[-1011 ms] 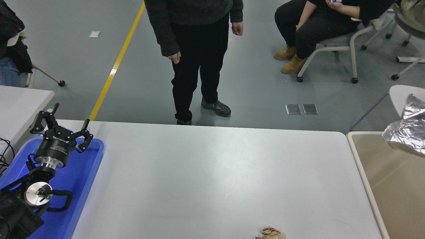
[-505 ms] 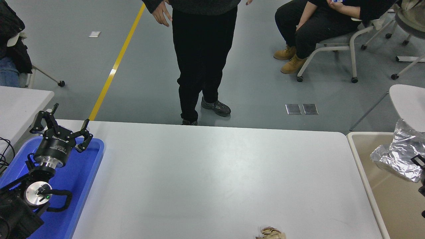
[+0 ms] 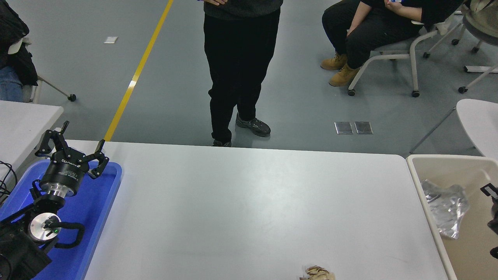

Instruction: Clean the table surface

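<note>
Grey floor with a yellow line (image 3: 137, 74) runs behind the table surface (image 3: 249, 210), the wide white top that fills the middle of the view from the blue tray (image 3: 95, 217) at its left end to the beige bin (image 3: 459, 241) at its right. A second ago a crumpled sheet of foil (image 3: 443, 210) hung high at the right edge, above the bin; half a second ago it was lower, and now it lies inside the bin against the left wall. The standing person (image 3: 241, 70) at the far side has shifted a little and raised both hands, which are now cut off by the top edge. The left gripper (image 3: 72, 149) is parked over the blue tray as before, its fingers spread apart. Of the right gripper (image 3: 492, 217) only a few black bits show at the right edge over the bin, and I cannot tell how its fingers stand. A crumpled brown scrap (image 3: 318, 273) sits on the table's near edge, partly cut off by the bottom of the view. A seated person (image 3: 373, 31) is cut off at the top right.
</note>
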